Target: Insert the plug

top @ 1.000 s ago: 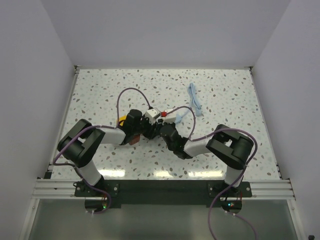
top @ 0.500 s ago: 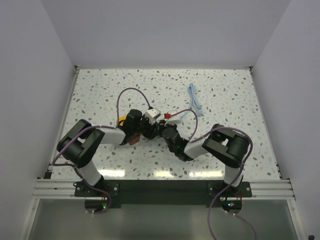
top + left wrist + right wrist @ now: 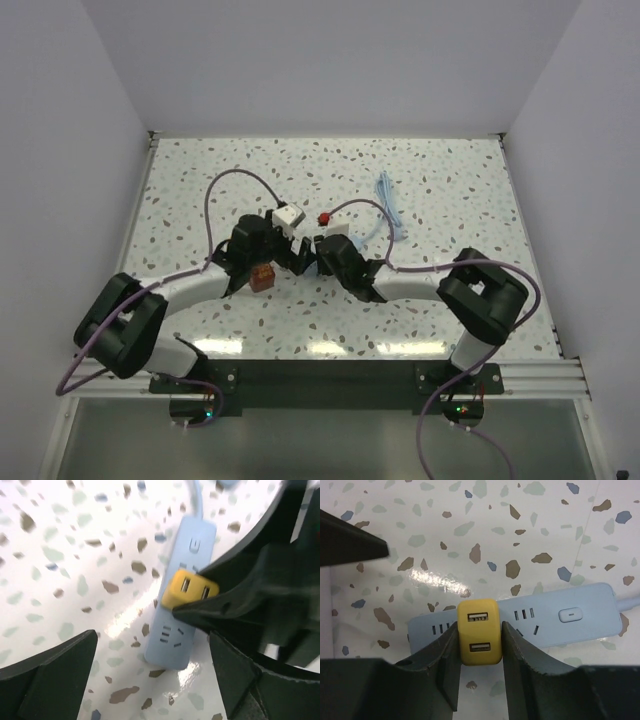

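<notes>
I've got the right gripper (image 3: 480, 647) pinching the yellow plug (image 3: 479, 630) right on the blue power strip (image 3: 560, 622) sockets, left gripper (image 3: 150, 677) open and empty beside it; can't tell if it's seated, probably needs a final push.

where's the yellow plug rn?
Right wrist view, centre: the yellow plug is held between the fingers of the right gripper, over the blue power strip, toward the end away from its switch.
</notes>
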